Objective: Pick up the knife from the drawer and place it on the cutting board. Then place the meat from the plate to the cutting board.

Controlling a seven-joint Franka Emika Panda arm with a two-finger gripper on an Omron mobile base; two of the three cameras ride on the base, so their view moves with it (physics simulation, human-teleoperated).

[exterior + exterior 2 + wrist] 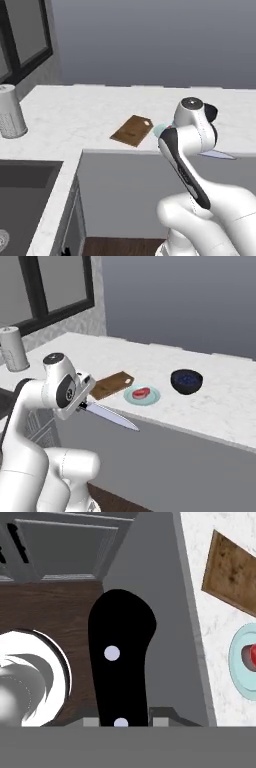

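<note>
1. the gripper (81, 401) is clamped on the slim kitchen knife with the black handle and long silver blade (111, 417). in the hand view the black handle (121, 662) stands up between the finger tips.
2. the knife is out of the drawer and up in the air, in front of the grey cabinet face. it is below the edge of the white marble counter (220, 406), not over it yet.
3. the long silver blade sticks out sideways from the gripper, almost flat, with its tip a little lower and pointing along the counter edge.
4. the small dark-brown wooden cutting board (112, 384) lies on the counter, up and ahead of the gripper, and near it. nothing lies on the board.
5. the long side of the board runs at a slant to the blade, so i think the knife must go up, forward over the edge, and maybe turn a bit to lie along the board.
6. the round pale teal-blue plate (142, 394) sits just beside the board, nearer to the gripper. the small red-pink meat (141, 392) rests on it.
7. a dark navy round bowl (186, 381) sits past the plate, well away from the gripper.
</note>
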